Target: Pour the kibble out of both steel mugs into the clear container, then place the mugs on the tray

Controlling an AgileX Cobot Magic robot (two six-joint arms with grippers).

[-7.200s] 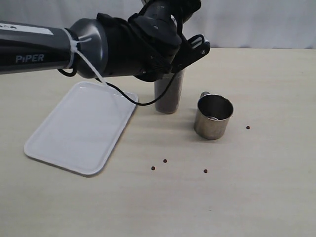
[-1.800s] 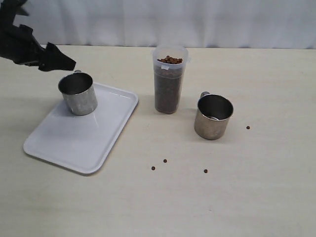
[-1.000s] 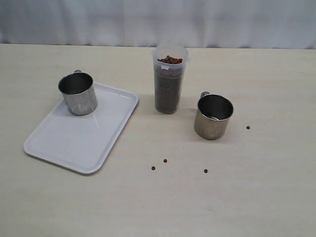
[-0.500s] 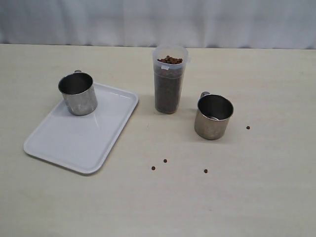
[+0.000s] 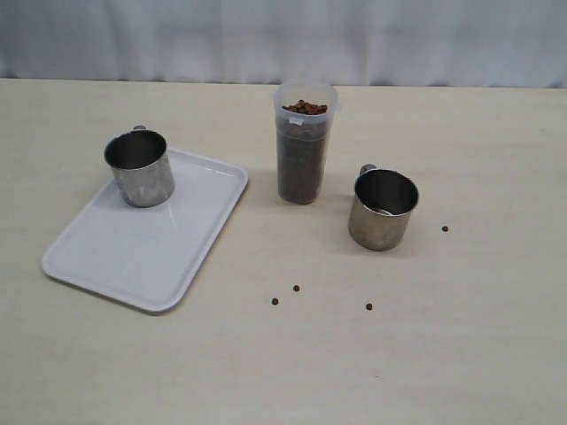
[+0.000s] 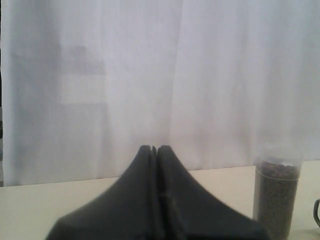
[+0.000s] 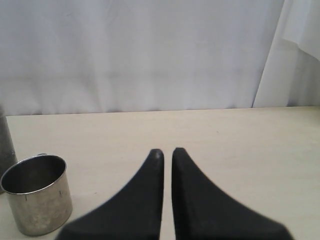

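Observation:
The clear container [image 5: 304, 146] stands mid-table, filled nearly to its rim with kibble [image 5: 304, 107]. One steel mug [image 5: 139, 168] stands upright on the far corner of the white tray [image 5: 133, 248]. The other mug [image 5: 383, 209] is upright on the table right of the container and looks empty. Neither arm shows in the exterior view. My left gripper [image 6: 154, 148] is shut on nothing, with the container [image 6: 276, 192] ahead and to one side. My right gripper [image 7: 167, 151] is shut with only a thin slit between its fingers, holding nothing, and the table mug [image 7: 37, 195] is beside it.
Several stray pellets lie on the table: two [image 5: 296, 288] in front of the container, one [image 5: 368, 306] in front of the right mug, one [image 5: 445, 228] to its right. A white curtain [image 5: 283, 40] closes off the far edge.
The left arm, earlier over the container and then by the tray, has left the exterior view; a mug now stands on the tray. Nothing on the table has moved in the last second.

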